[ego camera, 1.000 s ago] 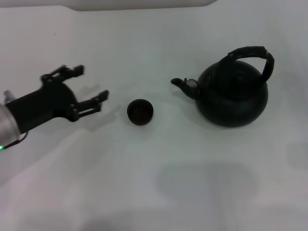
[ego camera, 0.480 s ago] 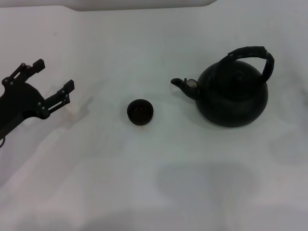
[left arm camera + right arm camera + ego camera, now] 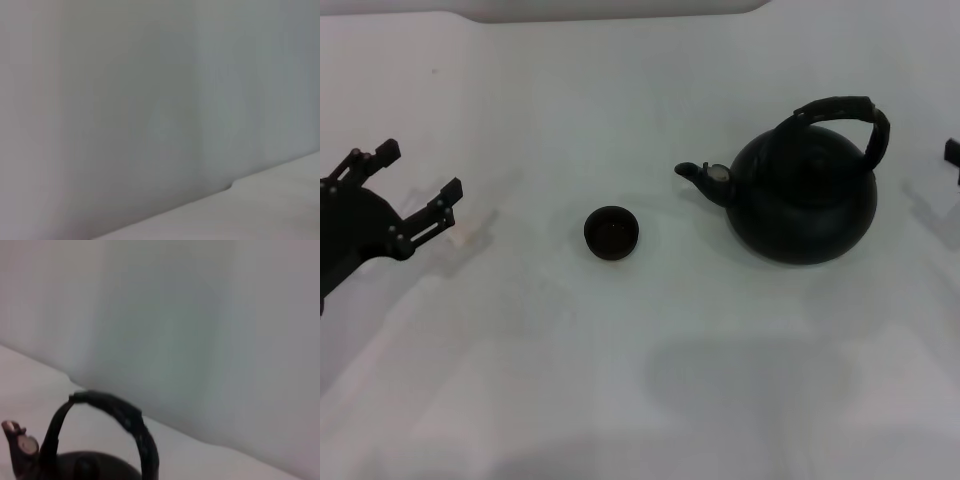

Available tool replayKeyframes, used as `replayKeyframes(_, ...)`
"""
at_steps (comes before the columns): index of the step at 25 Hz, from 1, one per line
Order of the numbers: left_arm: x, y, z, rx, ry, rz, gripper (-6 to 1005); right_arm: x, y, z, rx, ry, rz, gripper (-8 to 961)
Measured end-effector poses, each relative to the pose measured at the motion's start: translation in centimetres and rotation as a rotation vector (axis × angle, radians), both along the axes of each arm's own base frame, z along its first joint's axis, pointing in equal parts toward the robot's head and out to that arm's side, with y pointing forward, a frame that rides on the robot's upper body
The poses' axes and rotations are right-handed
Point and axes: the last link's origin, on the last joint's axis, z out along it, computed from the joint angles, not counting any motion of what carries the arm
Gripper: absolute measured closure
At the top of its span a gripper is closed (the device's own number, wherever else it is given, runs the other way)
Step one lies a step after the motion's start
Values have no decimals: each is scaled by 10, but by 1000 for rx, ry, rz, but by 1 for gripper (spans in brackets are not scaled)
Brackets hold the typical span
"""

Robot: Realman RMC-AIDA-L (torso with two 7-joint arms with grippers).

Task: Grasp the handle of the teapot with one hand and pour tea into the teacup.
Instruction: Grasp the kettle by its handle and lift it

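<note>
The black teapot (image 3: 805,195) stands upright on the white table at the right, its pale-tipped spout (image 3: 705,177) pointing left. Its ribbed black handle (image 3: 845,115) arches over the top; the right wrist view shows the handle (image 3: 127,417) and spout tip (image 3: 20,440) from close by. The small dark teacup (image 3: 611,232) sits left of the spout, apart from it. My left gripper (image 3: 417,175) is open at the far left, well away from the cup, with nothing between its fingers. Only a black tip of my right gripper (image 3: 952,155) shows at the right edge, beside the teapot.
The white table (image 3: 650,380) stretches bare in front of the cup and teapot. A pale wall rises behind the table's far edge (image 3: 230,187) in the left wrist view.
My left gripper has drawn back to the left, away from the teacup, staying open. A tip of my right gripper has come into view at the right edge. Teapot and teacup have not moved.
</note>
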Motion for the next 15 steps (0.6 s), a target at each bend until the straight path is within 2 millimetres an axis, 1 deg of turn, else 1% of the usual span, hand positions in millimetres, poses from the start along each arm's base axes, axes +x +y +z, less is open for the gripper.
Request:
replayKeyframes(2,-1,-1,-2,0,0,6,134,-5,-2,6,-2,-13,-1,358)
replayKeyframes(4,-3,-2,-3,9,3,12,134,-9,-4,8,-14,-38,-12,358)
replayKeyframes(11,-6,-6,-3,22,-2,17,138,-22,0,-7,-28,-145,-57,359)
replayKeyframes(15,-6,-9,-3,24,-12,15,138,-29,3,-13,-29,-150,-59,360)
